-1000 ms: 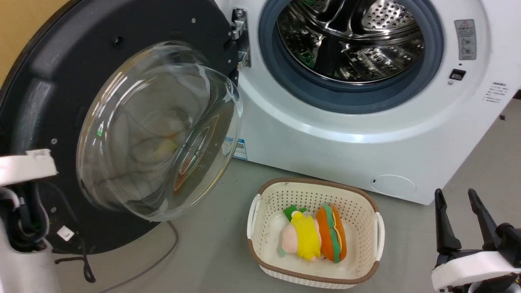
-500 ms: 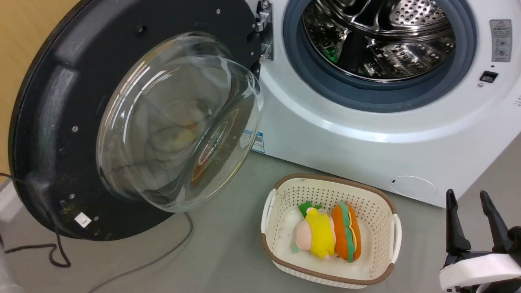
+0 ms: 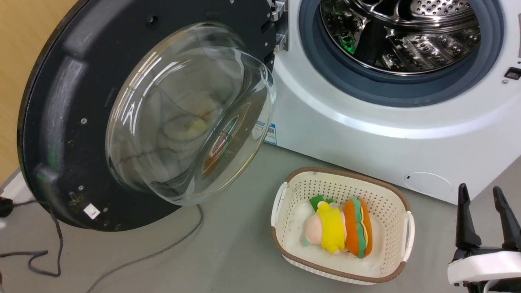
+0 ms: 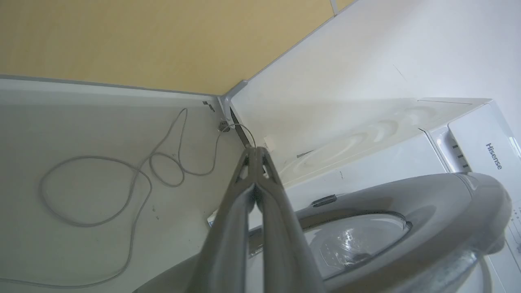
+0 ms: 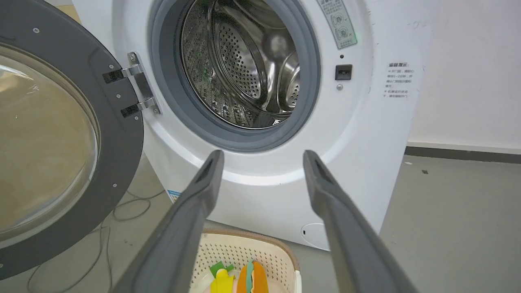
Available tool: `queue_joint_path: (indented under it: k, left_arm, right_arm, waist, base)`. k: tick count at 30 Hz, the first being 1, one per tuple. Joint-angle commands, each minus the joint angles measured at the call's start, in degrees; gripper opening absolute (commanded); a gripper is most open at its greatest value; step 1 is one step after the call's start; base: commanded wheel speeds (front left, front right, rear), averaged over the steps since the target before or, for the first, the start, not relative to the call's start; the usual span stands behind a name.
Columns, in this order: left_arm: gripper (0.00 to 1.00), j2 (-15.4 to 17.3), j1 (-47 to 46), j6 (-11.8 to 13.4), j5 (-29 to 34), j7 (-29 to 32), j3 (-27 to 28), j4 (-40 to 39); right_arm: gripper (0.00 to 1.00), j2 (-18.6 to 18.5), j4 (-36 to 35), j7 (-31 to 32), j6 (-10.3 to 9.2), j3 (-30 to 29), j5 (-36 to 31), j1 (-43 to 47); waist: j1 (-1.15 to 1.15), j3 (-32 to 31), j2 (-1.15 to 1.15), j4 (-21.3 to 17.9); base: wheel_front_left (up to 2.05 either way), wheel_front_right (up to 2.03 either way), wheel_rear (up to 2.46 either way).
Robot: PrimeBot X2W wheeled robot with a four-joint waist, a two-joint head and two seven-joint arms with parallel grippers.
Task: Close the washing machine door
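Against the frame of a second ago, the whole head view has slid toward the right. We read that as our camera turning, not the things moving. The washing machine door [image 3: 61, 122] stands at the same wide-open angle to the washing machine [image 3: 366, 138].

- Door: fills the upper left of the head view, hung on a metal hinge [image 3: 279, 24] at top centre. The glass bowl [image 3: 191, 114] bulges toward us.
- Left gripper [image 4: 255, 151]: fingers pressed together on nothing, centre of the left wrist view, above the door's outer rim. We cannot tell if it touches.
- Right gripper [image 3: 479, 187]: lower right, fingers spread and empty, just beside the basket [image 3: 346, 171] of plush toys [image 3: 329, 228].

Handling, as we judge it: the door is stiff and fairly heavy and swings freely. Its gloss looks slippery and the glass looks fragile. Push on the black rim far from the hinge, never on the bowl. The latch probably needs a firm last press.

Writing: "Hisense" [image 4: 493, 156] on the top panel. The blue sticker [image 3: 269, 132] and warning label [image 5: 340, 22] are too small to read.
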Motion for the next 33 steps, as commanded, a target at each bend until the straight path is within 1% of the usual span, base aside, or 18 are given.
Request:
queue_joint_path:
  k: [1, 6, 13, 18, 26, 28, 33]
  left_arm:
    - [0.0, 0.4, 0.9, -0.5, -2.6, 2.2, 0.4, 0.6]
    - [0.0, 0.2, 4.4, -0.9, -9.0, 9.8, -1.1, -1.6]
    - [0.0, -0.7, 10.1, -1.4, -16.5, 16.1, -3.9, -6.3]
    - [0.0, -1.9, 14.4, -1.7, -21.4, 19.9, -7.0, -11.8]
    - [0.0, -6.5, 22.0, -1.7, -24.9, 22.2, -15.1, -24.9]
    - [0.0, -7.5, 23.7, -1.7, -24.9, 22.4, -17.6, -28.2]
    - [0.0, -10.2, 25.1, -1.7, -26.0, 21.7, -22.7, -34.5]
  right_arm:
    - [1.0, 0.2, 0.2, -0.6, 0.04, -0.4, 0.5, -1.0]
    - [1.0, 0.2, 0.5, -1.2, 0.04, -1.0, 0.7, -1.2]
    - [1.0, 0.2, 1.0, -2.1, 0.04, -1.5, 1.3, -1.5]
    - [1.0, 0.2, 1.3, -2.7, 0.05, -2.0, 1.8, -1.6]
    - [1.0, 0.2, 1.7, -2.7, 0.05, -2.3, 2.5, -1.3]
    - [1.0, 0.2, 1.7, -2.7, 0.05, -2.4, 2.5, -1.3]
    - [1.0, 0.2, 1.9, -2.7, 0.05, -2.3, 2.6, -1.6]
  waist:
    - [0.0, 0.2, 0.0, 0.2]
    - [0.0, 0.7, 0.0, 0.9]
    - [0.0, 0.9, 0.0, 2.0]
    - [0.0, 1.0, 0.0, 2.8]
    - [0.0, 0.7, 0.0, 3.2]
    - [0.0, 0.7, 0.0, 3.2]
    - [0.0, 0.5, 0.0, 3.2]
  base:
    - [0.0, 0.0, 0.0]
    - [0.0, 0.0, 0.0]
    - [0.0, 0.0, 0.0]
    - [0.0, 0.0, 0.0]
    - [0.0, 0.0, 0.0]
    - [0.0, 0.0, 0.0]
    - [0.0, 0.0, 0.0]
